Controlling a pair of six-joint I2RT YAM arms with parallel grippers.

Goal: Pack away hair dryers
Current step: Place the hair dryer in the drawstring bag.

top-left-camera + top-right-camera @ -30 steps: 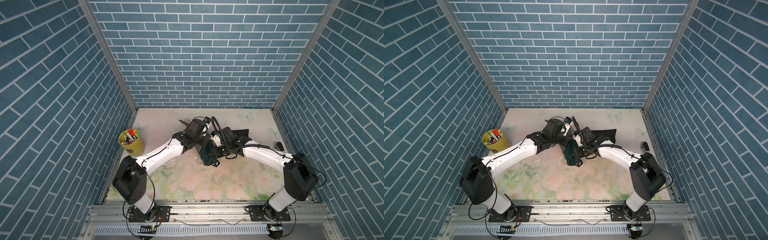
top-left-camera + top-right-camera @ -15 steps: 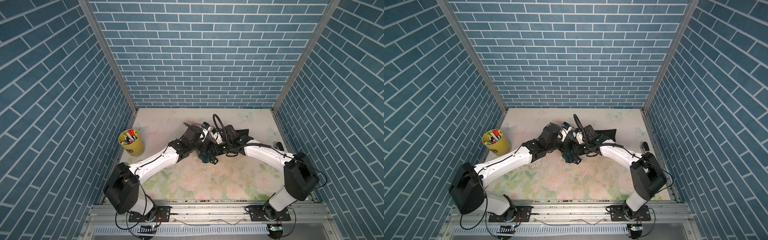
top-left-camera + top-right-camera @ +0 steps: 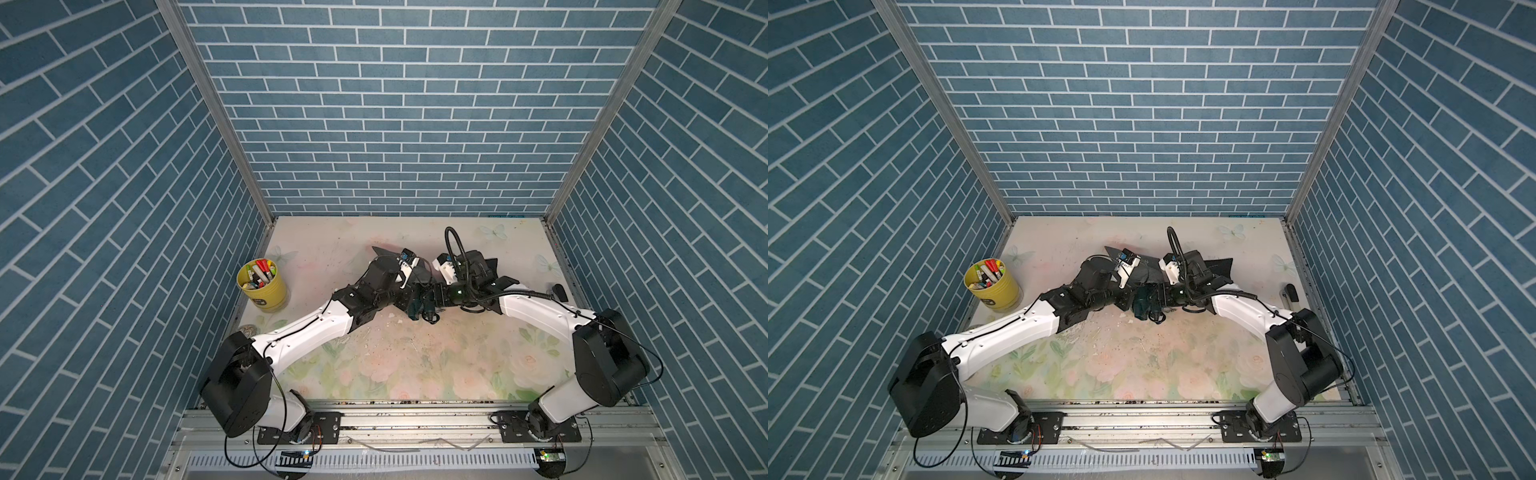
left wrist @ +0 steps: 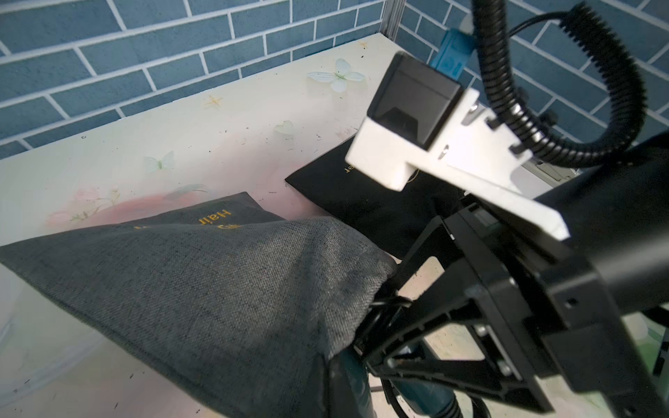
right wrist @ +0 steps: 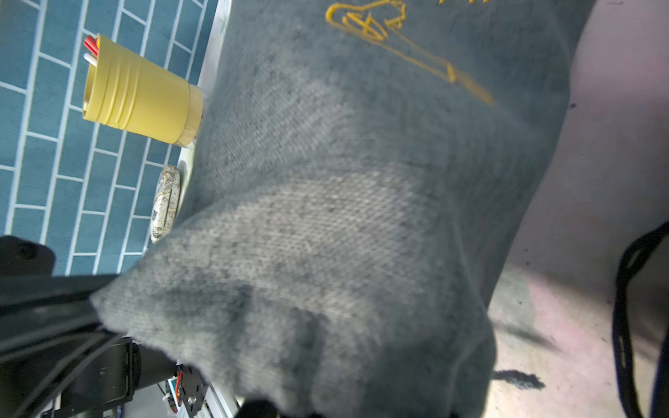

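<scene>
The left fingers (image 3: 1128,300) are closed tight, and the woven hem of the grey pouch (image 4: 224,289) runs down to them, so that end of the pouch stands tented off the table (image 3: 415,374). The right fingers (image 4: 409,322), black angular struts, reach in under the puckered mouth of the same pouch. The cloth partly covers their tips, but they most likely grip the hair dryer.

The teal hair dryer (image 3: 1142,305), of smooth dark plastic, hangs above the middle of the table between the two sets of fingers. It is just below the pouch mouth, and its barrel shows under the fabric edge in the left wrist view (image 4: 420,398). Its coiled black cord (image 3: 1156,318) is bunched against it on the near side.

The pouch is coarse grey weave with gold stitched lettering and a gold dryer outline. A flat black pouch (image 4: 362,202) with gold print lies just to the right of it.

Well off to the left stands a ribbed yellow cup (image 3: 264,291) of markers (image 3: 259,272), with a flat round disc (image 5: 164,202) printed like an old map beside it.
</scene>
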